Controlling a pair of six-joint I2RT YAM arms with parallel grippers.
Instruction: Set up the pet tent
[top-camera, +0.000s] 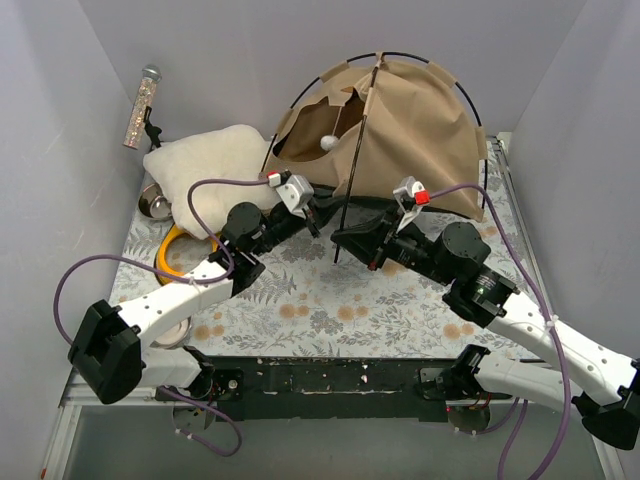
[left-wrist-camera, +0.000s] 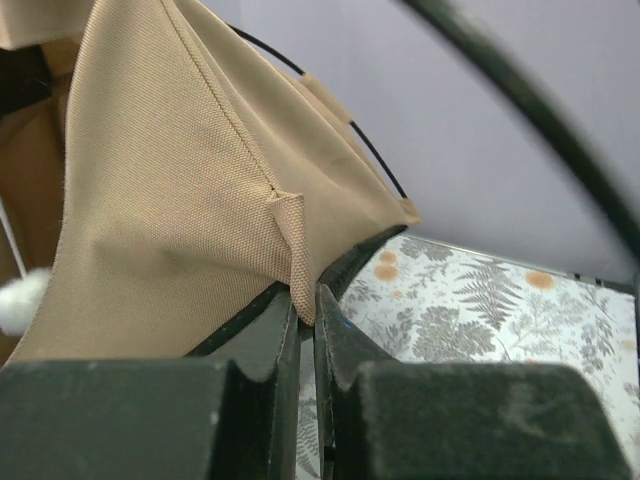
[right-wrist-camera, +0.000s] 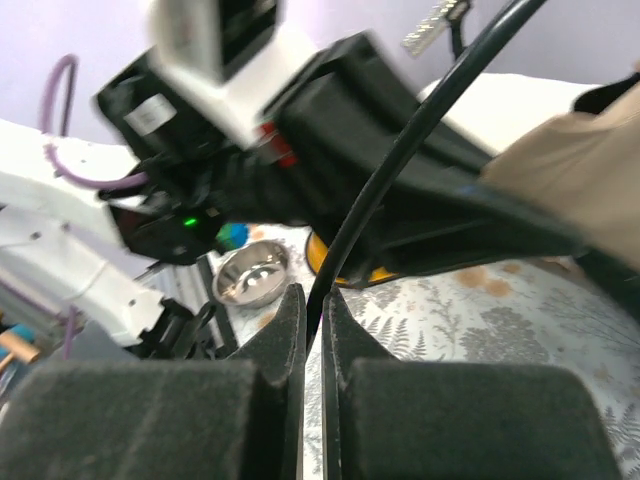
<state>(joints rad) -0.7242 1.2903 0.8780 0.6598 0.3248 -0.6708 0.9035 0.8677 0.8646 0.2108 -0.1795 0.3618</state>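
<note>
The pet tent stands at the back of the table, tan fabric partly raised on thin black poles, with a white pom-pom hanging in its doorway. My left gripper is at the tent's front left bottom edge; in the left wrist view it is shut on a small tan fabric tab of the tent. My right gripper is just right of it, shut on a black pole that runs up to the tent's top; its fingers pinch the pole near its lower end.
A fluffy cream cushion lies at the back left, with a metal bowl, a yellow bowl stand and a glittery stick toy beside it. Grey walls close in the back and sides. The floral mat covers the table.
</note>
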